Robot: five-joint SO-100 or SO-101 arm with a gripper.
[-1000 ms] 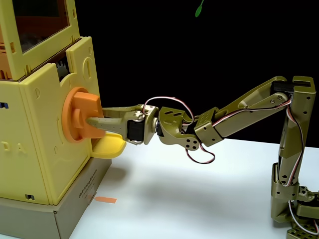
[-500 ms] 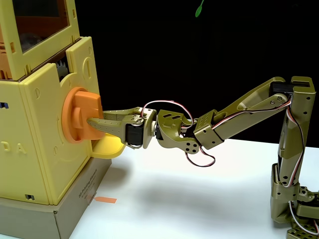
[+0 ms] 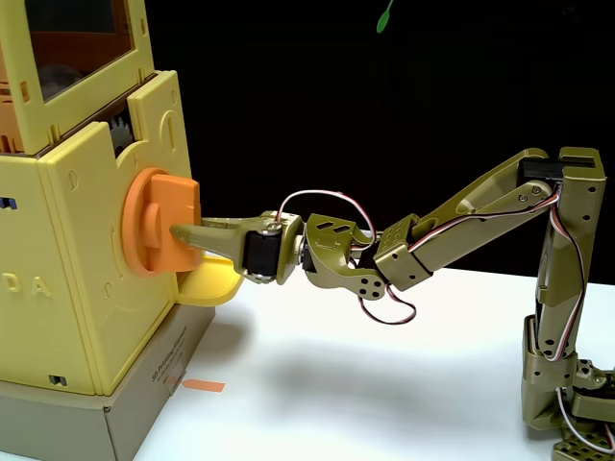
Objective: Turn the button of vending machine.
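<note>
In the fixed view the gripper (image 3: 184, 236) reached left from the olive arm (image 3: 452, 226) and was clamped on the raised bar of the button (image 3: 154, 223), one finger lying across the bar's near face. The button sat on the right-facing wall of the vending machine (image 3: 82, 288), just above a small yellow tray (image 3: 207, 284). The turning step looked to be in hand; the next move would call for more wrist roll while the grip held firm, or the fingers might slip off the bar. The machine stood on a grey cardboard base (image 3: 125, 408) at the left of the white bench (image 3: 365, 384), with an orange tape mark (image 3: 204, 386) nearby. The backdrop was black.
</note>
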